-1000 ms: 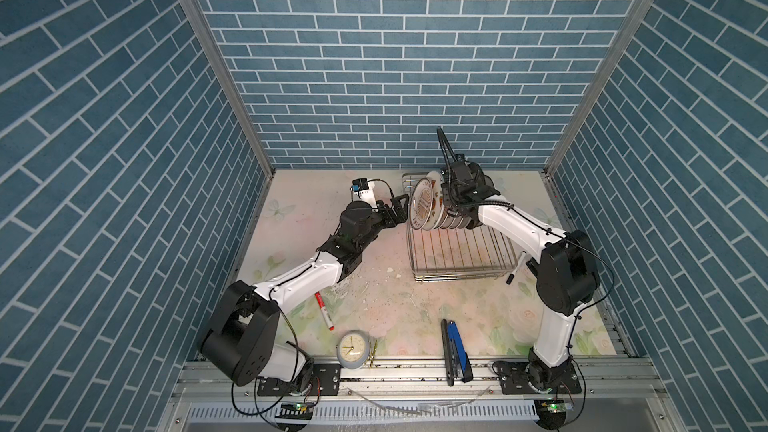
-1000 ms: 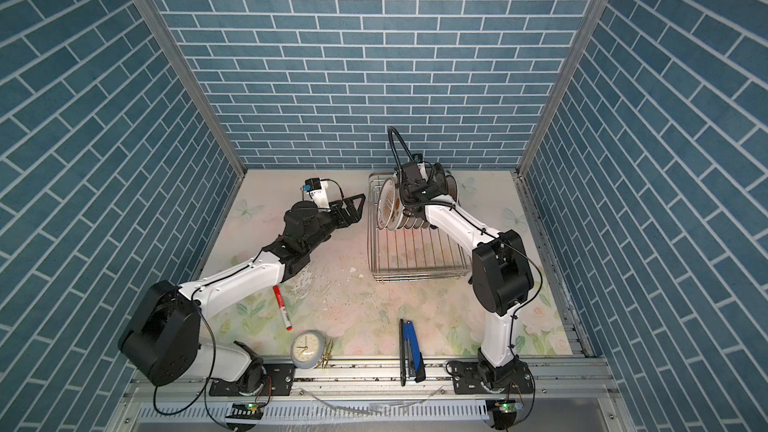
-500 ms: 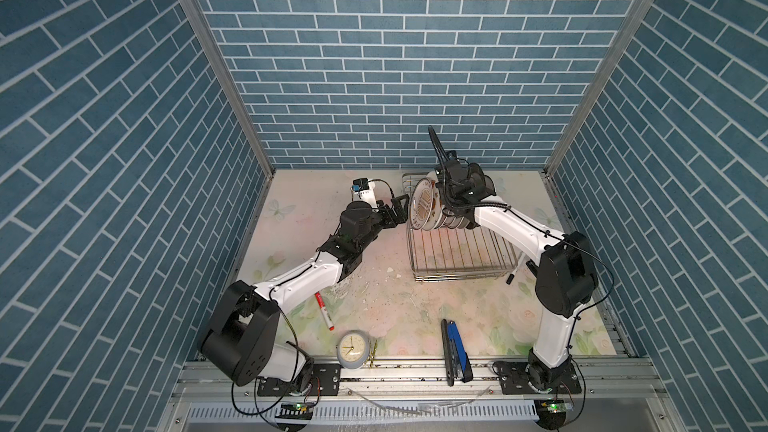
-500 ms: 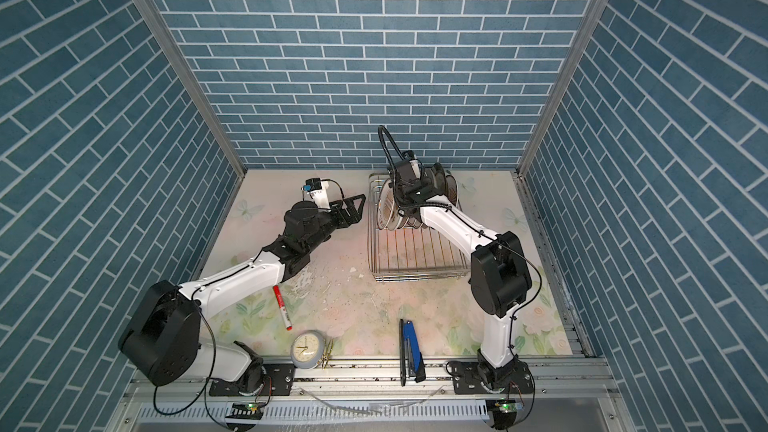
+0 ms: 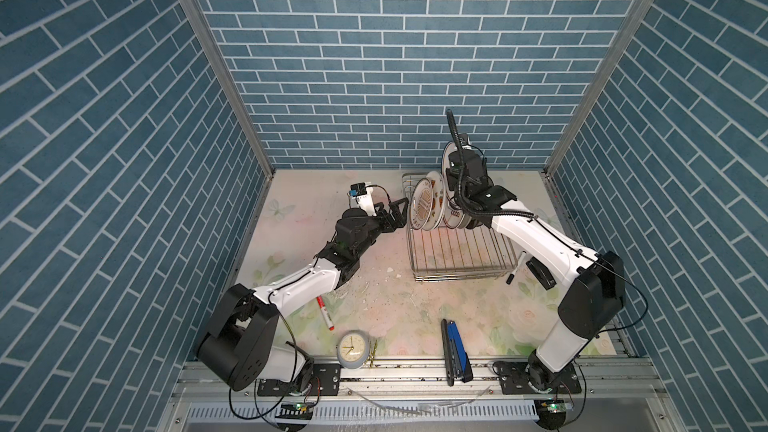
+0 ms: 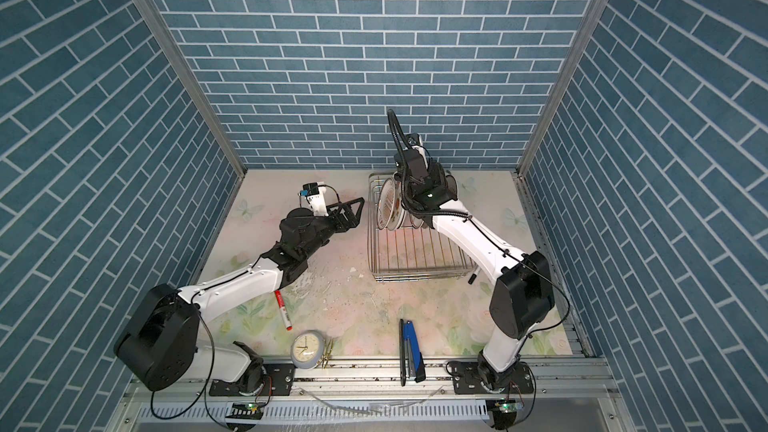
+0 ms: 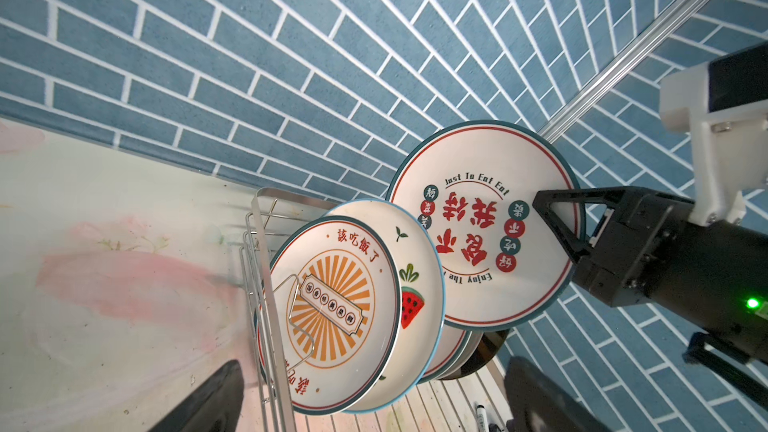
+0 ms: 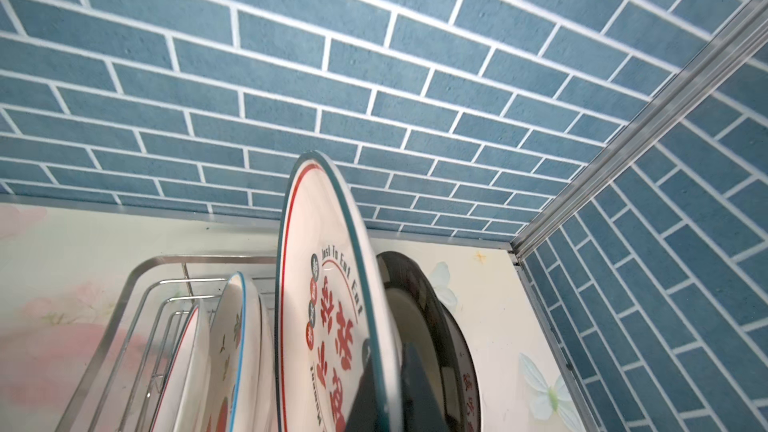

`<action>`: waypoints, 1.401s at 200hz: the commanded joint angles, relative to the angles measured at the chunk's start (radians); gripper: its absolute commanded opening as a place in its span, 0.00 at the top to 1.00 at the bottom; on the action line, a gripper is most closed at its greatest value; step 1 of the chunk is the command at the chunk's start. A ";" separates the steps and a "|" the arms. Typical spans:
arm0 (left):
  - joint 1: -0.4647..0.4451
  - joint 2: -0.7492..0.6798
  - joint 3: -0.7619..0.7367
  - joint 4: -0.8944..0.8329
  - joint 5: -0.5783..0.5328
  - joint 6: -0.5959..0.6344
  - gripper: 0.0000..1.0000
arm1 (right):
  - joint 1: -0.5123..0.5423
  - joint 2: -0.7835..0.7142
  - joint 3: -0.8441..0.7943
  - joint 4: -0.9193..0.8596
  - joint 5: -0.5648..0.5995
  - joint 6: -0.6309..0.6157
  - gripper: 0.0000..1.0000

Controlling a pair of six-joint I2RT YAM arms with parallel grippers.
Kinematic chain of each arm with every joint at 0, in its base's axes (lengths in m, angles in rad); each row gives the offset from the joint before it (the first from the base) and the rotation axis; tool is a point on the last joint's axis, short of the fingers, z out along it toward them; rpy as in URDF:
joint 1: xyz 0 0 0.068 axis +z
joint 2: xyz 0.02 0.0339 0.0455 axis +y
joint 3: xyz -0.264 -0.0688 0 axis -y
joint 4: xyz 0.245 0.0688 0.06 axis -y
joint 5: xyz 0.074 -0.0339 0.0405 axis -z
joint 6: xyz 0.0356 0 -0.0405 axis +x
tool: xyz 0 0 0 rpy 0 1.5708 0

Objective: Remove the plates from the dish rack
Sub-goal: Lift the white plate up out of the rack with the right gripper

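1. Writing first: the round white ceramic plate with a teal rim (image 7: 486,226) reads "Just To Eat Eat", and the orange-sunburst plate (image 7: 332,309) reads "該吃飯了".
2. The right tool (image 8: 387,386) is clamped on that teal rim, plate upright, raised above its neighbours at the far end of the silver wire dish rack (image 5: 457,275).
3. The left tool (image 5: 403,212) gapes wide and empty, just beside the rack's left wall, with bare floral surface (image 5: 374,292) below it.
4. Right arm arches over the rack; left arm stretches low.
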 commanded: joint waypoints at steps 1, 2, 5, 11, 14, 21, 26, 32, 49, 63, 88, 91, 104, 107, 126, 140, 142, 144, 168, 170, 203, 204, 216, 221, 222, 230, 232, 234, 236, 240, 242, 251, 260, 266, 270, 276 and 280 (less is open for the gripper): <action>-0.002 -0.027 -0.002 0.029 0.007 0.011 0.00 | 0.024 -0.052 -0.027 0.093 0.067 -0.057 1.00; -0.002 -0.027 -0.002 0.027 0.008 0.012 0.00 | 0.024 -0.052 -0.027 0.093 0.067 -0.057 1.00; -0.003 -0.026 0.001 0.025 0.011 0.013 0.00 | 0.025 -0.056 -0.029 0.096 0.070 -0.062 1.00; -0.003 -0.028 0.005 0.021 0.015 0.015 0.00 | 0.027 -0.067 -0.038 0.109 0.078 -0.072 1.00; -0.002 -0.027 0.007 0.018 0.017 0.016 0.00 | 0.030 -0.073 -0.044 0.116 0.085 -0.078 1.00; -0.002 -0.027 0.011 0.013 0.019 0.018 0.00 | 0.033 -0.087 -0.059 0.137 0.096 -0.089 1.00; -0.003 -0.027 0.016 0.008 0.020 0.018 0.00 | 0.034 -0.099 -0.072 0.150 0.104 -0.095 1.00; -0.003 -0.027 0.020 0.002 0.020 0.020 0.00 | 0.035 -0.111 -0.083 0.161 0.112 -0.099 1.00; -0.003 -0.027 0.034 -0.008 0.030 0.023 0.00 | 0.038 -0.153 -0.107 0.167 0.123 -0.102 1.00; -0.002 -0.025 0.042 -0.013 0.037 0.021 0.00 | 0.039 -0.190 -0.139 0.188 0.131 -0.107 1.00; -0.005 -0.018 0.052 -0.009 0.052 0.013 0.00 | 0.042 -0.265 -0.192 0.217 0.128 -0.109 1.00; -0.005 -0.019 0.053 -0.008 0.056 0.012 0.00 | 0.043 -0.274 -0.198 0.221 0.127 -0.109 1.00; -0.008 -0.017 0.058 -0.007 0.059 0.009 0.00 | 0.042 -0.320 -0.233 0.247 0.112 -0.106 1.00; -0.007 -0.019 0.056 -0.004 0.059 0.006 0.00 | 0.044 -0.331 -0.241 0.250 0.106 -0.104 1.00; -0.008 -0.033 -0.003 0.121 0.063 -0.018 0.00 | 0.043 -0.408 -0.286 0.245 0.049 -0.074 1.00; -0.008 -0.048 -0.005 0.122 0.080 -0.006 0.00 | 0.039 -0.466 -0.327 0.241 -0.007 -0.035 1.00; -0.007 -0.050 -0.001 0.116 0.084 -0.003 0.00 | 0.040 -0.474 -0.332 0.240 -0.017 -0.028 1.00; -0.007 -0.051 0.002 0.110 0.088 0.002 0.00 | 0.038 -0.481 -0.337 0.238 -0.026 -0.020 1.00; -0.007 -0.073 0.034 0.042 0.139 0.042 0.00 | 0.002 -0.545 -0.367 0.186 -0.137 0.069 1.00; -0.007 -0.075 0.034 0.042 0.145 0.044 0.00 | -0.002 -0.552 -0.372 0.185 -0.146 0.075 1.00; -0.008 -0.090 0.017 0.096 0.225 0.045 0.00 | -0.121 -0.677 -0.467 0.185 -0.415 0.245 1.00; -0.007 -0.088 0.017 0.095 0.227 0.045 0.00 | -0.125 -0.680 -0.470 0.184 -0.421 0.249 1.00; -0.008 -0.094 0.017 0.083 0.234 0.048 0.00 | -0.167 -0.705 -0.493 0.190 -0.485 0.302 1.00; -0.007 -0.096 0.016 0.078 0.233 0.050 0.00 | -0.180 -0.713 -0.501 0.192 -0.505 0.318 1.00; -0.008 -0.097 0.015 0.077 0.232 0.050 0.00 | -0.185 -0.715 -0.503 0.190 -0.511 0.324 1.00; -0.008 -0.103 0.014 0.063 0.223 0.050 0.00 | -0.200 -0.721 -0.510 0.189 -0.536 0.349 1.00; -0.008 -0.105 0.013 0.059 0.220 0.050 0.00 | -0.204 -0.722 -0.511 0.190 -0.546 0.356 1.00; -0.008 -0.105 0.013 0.055 0.218 0.051 0.00 | -0.210 -0.724 -0.514 0.189 -0.557 0.365 1.00; -0.007 -0.107 0.013 0.052 0.217 0.051 0.00 | -0.219 -0.726 -0.519 0.191 -0.577 0.378 1.00; -0.008 -0.110 0.012 0.047 0.214 0.053 0.00 | -0.228 -0.726 -0.523 0.192 -0.600 0.390 1.00; -0.008 -0.111 0.013 0.044 0.215 0.054 0.00 | -0.234 -0.728 -0.525 0.193 -0.615 0.398 1.00; -0.005 -0.117 0.015 0.022 0.223 0.062 0.00 | -0.256 -0.731 -0.538 0.209 -0.679 0.432 1.00; -0.006 -0.125 0.019 -0.016 0.222 0.070 0.00 | -0.273 -0.734 -0.559 0.227 -0.735 0.462 1.00; -0.006 -0.131 0.022 -0.043 0.217 0.070 0.00 | -0.284 -0.733 -0.568 0.234 -0.776 0.483 1.00; -0.004 -0.135 0.023 -0.060 0.214 0.069 0.00 | -0.291 -0.732 -0.573 0.239 -0.802 0.497 1.00; -0.005 -0.141 0.024 -0.074 0.209 0.067 0.00 | -0.302 -0.728 -0.580 0.248 -0.836 0.519 1.00; -0.005 -0.144 0.024 -0.081 0.207 0.064 0.00 | -0.309 -0.723 -0.583 0.249 -0.873 0.532 1.00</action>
